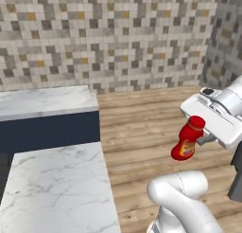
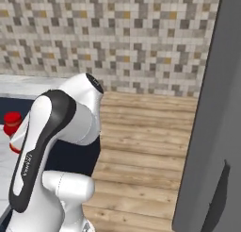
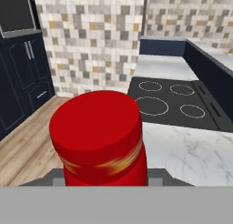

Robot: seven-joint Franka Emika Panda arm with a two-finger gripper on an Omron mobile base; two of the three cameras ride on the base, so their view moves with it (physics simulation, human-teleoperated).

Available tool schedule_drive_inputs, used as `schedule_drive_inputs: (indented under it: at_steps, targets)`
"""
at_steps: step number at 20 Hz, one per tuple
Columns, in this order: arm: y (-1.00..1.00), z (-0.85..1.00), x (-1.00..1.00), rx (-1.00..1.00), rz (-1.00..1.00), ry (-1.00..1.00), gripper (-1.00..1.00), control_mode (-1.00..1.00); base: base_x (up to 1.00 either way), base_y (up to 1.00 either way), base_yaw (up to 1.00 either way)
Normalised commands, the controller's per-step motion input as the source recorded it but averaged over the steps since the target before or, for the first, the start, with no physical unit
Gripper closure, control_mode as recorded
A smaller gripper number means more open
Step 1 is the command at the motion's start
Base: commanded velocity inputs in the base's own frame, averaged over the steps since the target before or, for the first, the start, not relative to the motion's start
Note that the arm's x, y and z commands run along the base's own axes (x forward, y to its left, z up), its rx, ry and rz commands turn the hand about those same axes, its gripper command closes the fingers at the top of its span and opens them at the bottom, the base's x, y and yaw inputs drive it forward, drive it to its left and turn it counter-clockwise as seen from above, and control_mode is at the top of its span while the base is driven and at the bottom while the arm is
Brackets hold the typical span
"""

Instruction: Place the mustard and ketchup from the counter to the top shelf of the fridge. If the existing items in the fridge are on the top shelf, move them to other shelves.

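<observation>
— Where's the ketchup [image 1: 188,139]?

— In the gripper [image 1: 202,135] — clamped near its neck, tilted, held in the air above the wooden floor [image 1: 142,128], off to the side of the counter [image 1: 56,189].

— So the jaws are closed on it?

— Yes, grasping the bottle. From the hand camera its red cap [image 3: 95,127] sits right in front of the fingers, with a black stovetop [image 3: 173,102] on the worktop beyond it.

— And from the right side?

— The cap pokes out behind the arm; a grey panel [image 2: 212,132] stands to the right.

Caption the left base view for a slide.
Gripper carries the ketchup in mid-air above the wooden floor, beside the counter.
</observation>
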Motion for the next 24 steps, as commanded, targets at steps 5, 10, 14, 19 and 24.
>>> schedule_drive_inputs:
  at_steps: [5,10,14,19,24]
  targets:
    - [0.0,0.0,0.0,0.0,0.0,0.0,1.0,1.0,1.0,-0.19,0.0]
    - [0.0,0.0,0.0,0.0,0.0,0.0,1.0,1.0,1.0,0.13,0.0]
    - [0.0,0.0,0.0,0.0,0.0,0.0,1.0,1.0,1.0,0.43,0.0]
    - [0.0,0.0,0.0,0.0,0.0,0.0,1.0,1.0,1.0,0.26,0.0]
    - [0.0,0.0,0.0,0.0,0.0,0.0,1.0,1.0,1.0,0.03,0.0]
